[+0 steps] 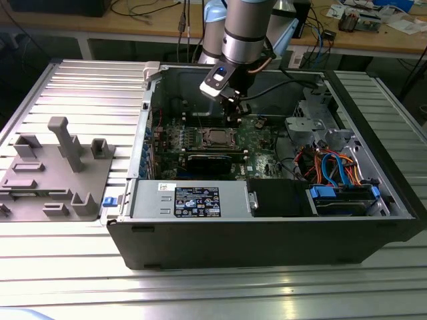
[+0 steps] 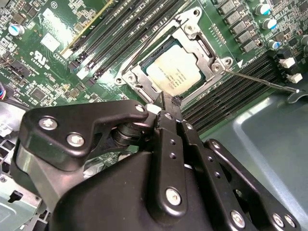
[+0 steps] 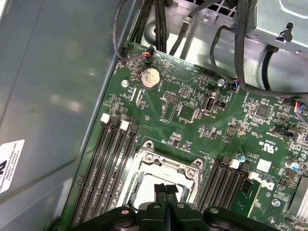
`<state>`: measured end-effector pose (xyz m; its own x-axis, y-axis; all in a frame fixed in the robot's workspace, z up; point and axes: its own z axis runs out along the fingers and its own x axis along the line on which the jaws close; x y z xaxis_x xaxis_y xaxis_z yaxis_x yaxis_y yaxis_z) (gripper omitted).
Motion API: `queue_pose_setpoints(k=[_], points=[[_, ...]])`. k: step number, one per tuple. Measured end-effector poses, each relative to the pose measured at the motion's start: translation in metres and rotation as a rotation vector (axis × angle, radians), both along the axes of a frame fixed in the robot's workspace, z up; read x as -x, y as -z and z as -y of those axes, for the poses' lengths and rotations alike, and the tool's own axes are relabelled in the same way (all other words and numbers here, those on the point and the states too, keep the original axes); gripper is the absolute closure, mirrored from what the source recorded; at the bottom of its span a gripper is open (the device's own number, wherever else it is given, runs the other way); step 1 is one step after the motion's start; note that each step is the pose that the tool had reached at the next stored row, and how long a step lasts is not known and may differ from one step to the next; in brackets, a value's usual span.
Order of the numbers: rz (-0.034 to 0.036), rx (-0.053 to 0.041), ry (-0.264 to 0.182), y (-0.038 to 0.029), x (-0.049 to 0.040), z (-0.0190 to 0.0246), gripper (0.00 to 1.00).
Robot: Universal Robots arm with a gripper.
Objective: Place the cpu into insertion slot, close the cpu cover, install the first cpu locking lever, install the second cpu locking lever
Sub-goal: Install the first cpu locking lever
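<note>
Currently, I see the arm lowered into the open computer case (image 1: 267,243), which stands on the ribbed metal bench (image 1: 200,293). In the second wrist view the tool (image 2: 169,98) has its two black fingers pressed together with nothing between them. The fingertips sit just beside the near edge of the socket frame; I cannot tell whether they touch it.

1. The cpu (image 2: 174,72) lies flat in the insertion slot (image 2: 132,79), dull silver top facing up.
2. The cpu cover (image 2: 208,57) is down over the chip, and the chip top shows through its square window.
3. One thin locking lever (image 2: 260,81) runs from the socket corner out across the black memory slots (image 2: 226,98), and its far end lies over the grey case wall.

In the first wrist view the green circuit board (image 3: 192,96) carries a round coin cell (image 3: 149,77) well apart from the socket. In the exterior view a grey moulded fixture (image 1: 60,167) rests on the bench, at the exterior view's left of the case.
</note>
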<state>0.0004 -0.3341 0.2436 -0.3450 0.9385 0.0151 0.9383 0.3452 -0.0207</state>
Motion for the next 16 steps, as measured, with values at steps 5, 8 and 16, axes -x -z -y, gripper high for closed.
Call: queue_pose_setpoints(k=[5, 8, 16], points=[[0.0001, 0.0006, -0.005, 0.0000, 0.0000, 0.0000, 0.89], [0.0000, 0.0006, -0.005, 0.0000, 0.0000, 0.0000, 0.89], [0.0001, 0.0004, -0.015, 0.0000, 0.0002, 0.0000, 0.89]])
